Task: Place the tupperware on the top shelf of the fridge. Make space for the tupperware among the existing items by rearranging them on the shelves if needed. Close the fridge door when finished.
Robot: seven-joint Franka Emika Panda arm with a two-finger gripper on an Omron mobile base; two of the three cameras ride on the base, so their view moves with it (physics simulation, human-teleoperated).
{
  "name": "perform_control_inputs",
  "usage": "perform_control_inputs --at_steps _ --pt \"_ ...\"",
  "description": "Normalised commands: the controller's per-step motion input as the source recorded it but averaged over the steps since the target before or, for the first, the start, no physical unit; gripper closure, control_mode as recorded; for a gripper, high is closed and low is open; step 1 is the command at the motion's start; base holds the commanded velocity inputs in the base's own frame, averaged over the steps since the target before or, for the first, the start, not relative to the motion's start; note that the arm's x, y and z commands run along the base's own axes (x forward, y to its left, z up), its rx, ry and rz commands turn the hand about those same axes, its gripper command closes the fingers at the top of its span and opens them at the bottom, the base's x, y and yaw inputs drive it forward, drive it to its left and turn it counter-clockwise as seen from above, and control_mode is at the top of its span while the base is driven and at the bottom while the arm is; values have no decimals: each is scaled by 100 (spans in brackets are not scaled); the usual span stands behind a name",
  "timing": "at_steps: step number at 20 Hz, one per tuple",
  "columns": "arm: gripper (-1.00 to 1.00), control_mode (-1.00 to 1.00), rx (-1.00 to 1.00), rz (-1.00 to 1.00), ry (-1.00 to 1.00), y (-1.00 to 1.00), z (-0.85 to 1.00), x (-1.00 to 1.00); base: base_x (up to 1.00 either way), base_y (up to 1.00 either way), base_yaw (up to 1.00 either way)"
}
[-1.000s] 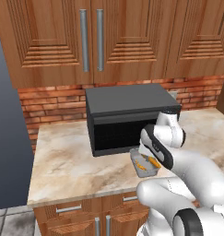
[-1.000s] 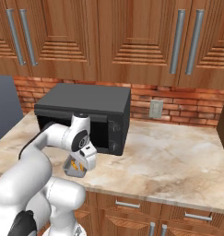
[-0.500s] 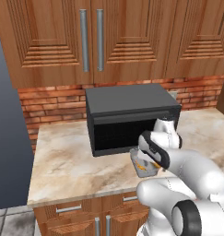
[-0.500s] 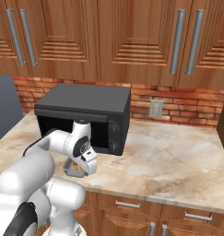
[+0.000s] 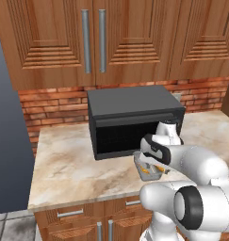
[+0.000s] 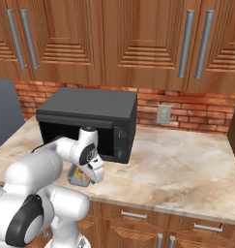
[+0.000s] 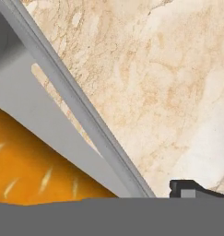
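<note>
The tupperware: on the bench, not yet grasped.

The tupperware, holding orange carrot pieces, rests on the marble bench just in front of the black microwave. The tool is lowered onto its edge with its jaws spread wide and the tray wall between them; in the hand view one tray wall runs close past the lens, with a dark fingertip beyond it over bare marble. Judged from this, the pickup is at its start. Lifting, carrying to the fridge, clearing the top shelf, placing and closing the door all remain.
</note>
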Motion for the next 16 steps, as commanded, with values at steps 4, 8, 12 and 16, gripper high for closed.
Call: perform_control_inputs --at_steps 4,8,12,16 --pt "100 -100 0 0 0 6 -46 7 0 0 0" --pt "100 -100 -2 0 -1 28 -44 4 0 0 0" --pt "100 -100 0 0 -5 2 -8 1 0 0 0" --pt "100 -100 0 3 -6 0 27 -12 0 0 0"
